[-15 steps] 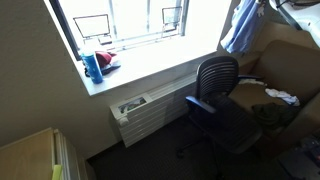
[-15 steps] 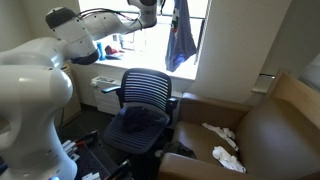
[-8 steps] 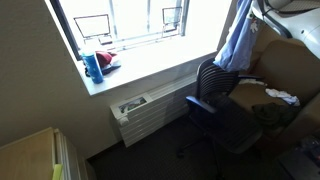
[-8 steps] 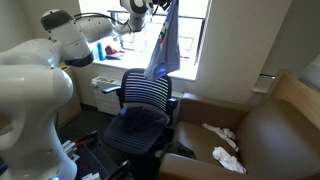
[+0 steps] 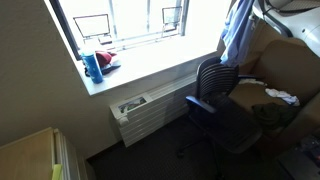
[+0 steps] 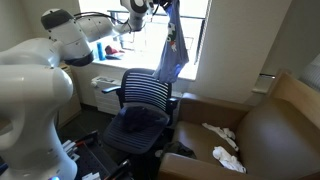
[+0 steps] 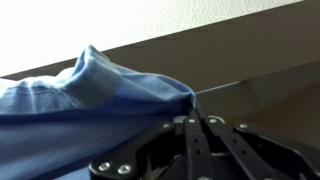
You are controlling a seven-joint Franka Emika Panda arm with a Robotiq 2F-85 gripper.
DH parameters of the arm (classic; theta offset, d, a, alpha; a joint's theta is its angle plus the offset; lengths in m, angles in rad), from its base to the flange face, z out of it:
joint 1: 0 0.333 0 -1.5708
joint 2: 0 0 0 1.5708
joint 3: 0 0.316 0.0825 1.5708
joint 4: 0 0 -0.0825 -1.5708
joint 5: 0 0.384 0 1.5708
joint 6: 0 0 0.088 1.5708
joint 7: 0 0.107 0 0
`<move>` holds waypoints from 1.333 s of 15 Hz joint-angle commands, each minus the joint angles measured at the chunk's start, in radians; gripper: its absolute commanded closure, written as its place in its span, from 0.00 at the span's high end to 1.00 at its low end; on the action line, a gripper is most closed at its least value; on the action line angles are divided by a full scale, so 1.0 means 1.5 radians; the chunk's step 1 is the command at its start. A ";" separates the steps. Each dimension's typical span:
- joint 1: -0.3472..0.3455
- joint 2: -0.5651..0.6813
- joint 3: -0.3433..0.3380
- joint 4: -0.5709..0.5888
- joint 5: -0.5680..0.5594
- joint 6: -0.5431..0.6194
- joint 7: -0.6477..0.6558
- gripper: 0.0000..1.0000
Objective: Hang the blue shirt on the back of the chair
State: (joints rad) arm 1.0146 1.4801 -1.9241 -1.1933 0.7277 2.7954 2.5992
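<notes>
Gripper [image 7: 196,122] fingers pinched narrow, holding the blue shirt [image 6: 170,50]. Shirt dangles just above the chair [image 6: 146,92] backrest; contact unclear.

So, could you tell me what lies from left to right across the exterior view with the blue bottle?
The blue bottle → radiator → chair → white cloth. The blue shirt overlaps the chair, so I leave it out.
</notes>
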 commanded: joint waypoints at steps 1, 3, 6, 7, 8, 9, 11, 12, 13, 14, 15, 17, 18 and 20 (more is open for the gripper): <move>-0.042 0.000 -0.058 0.037 0.086 -0.001 0.000 0.00; -0.068 0.002 -0.115 0.068 0.186 -0.013 0.000 0.00; -0.075 -0.002 -0.142 0.081 0.320 -0.006 0.001 0.00; -0.073 -0.003 -0.137 0.094 0.364 -0.024 0.000 0.00; -0.088 -0.004 -0.132 0.141 0.381 -0.042 0.028 0.00; -0.082 -0.004 -0.118 0.142 0.417 -0.042 0.016 0.00; -0.074 -0.002 -0.073 0.160 0.478 -0.026 0.002 0.00; -0.076 0.000 -0.049 0.179 0.503 -0.018 0.001 0.00; -0.079 0.001 -0.024 0.201 0.525 -0.014 0.001 0.00; -0.086 0.002 0.005 0.228 0.545 -0.010 0.001 0.00; -0.075 -0.036 0.107 0.250 0.483 0.025 0.001 0.00; -0.108 -0.042 0.201 0.318 0.474 0.044 0.002 0.00; -0.133 -0.042 0.251 0.357 0.467 0.049 0.002 0.00; -0.176 -0.049 0.351 0.421 0.442 0.036 -0.008 0.00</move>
State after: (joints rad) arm 0.8814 1.4536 -1.5901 -0.7554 1.4427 2.8446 2.6017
